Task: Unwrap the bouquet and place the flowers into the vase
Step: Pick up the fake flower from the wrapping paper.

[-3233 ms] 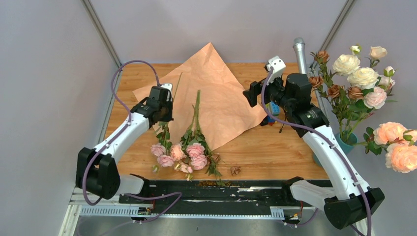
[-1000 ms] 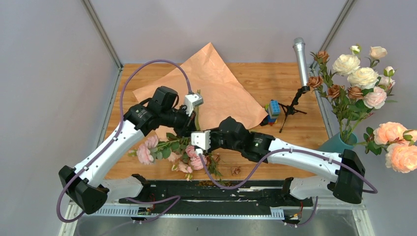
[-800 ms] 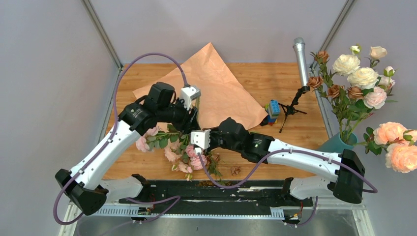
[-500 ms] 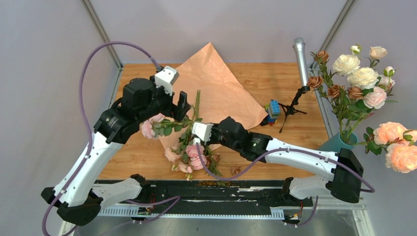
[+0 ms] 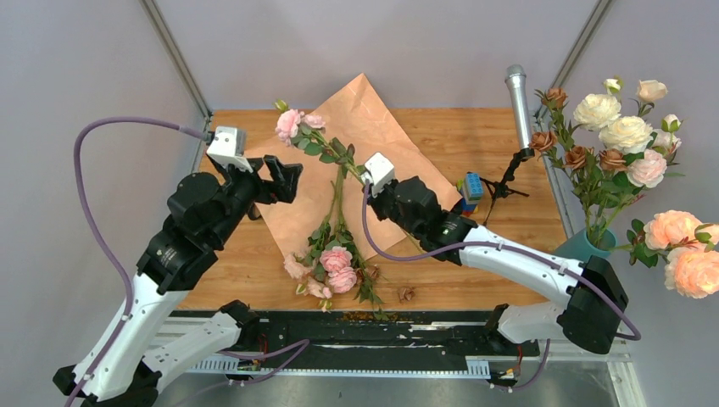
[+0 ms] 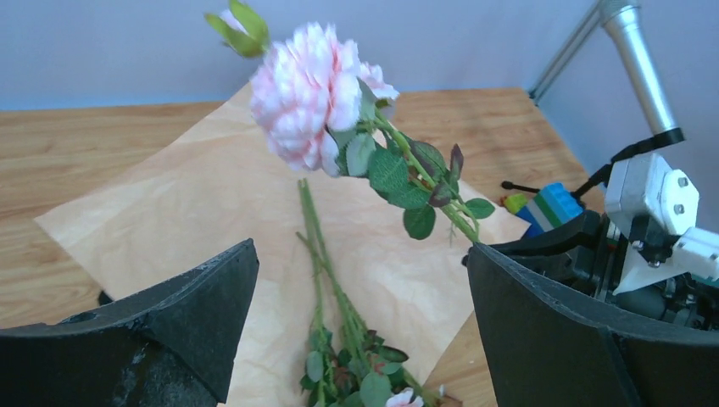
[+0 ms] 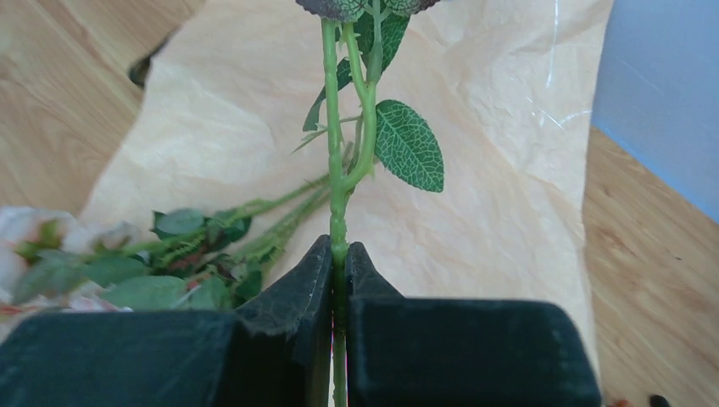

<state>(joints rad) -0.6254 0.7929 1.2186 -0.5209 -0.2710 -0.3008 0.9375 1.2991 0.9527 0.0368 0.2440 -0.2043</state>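
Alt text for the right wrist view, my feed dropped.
The right pincer is shut on one green stem that rises straight up, with leaves higher up. Behind it lie tan paper and more flowers at left, on a wooden table.

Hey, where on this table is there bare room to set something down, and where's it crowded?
Bare table shows at the back, between the paper and the microphone. Another patch lies front left, between the left arm and the flowers. The middle is crowded: the right gripper holds a rose over the paper, with blocks beside it.
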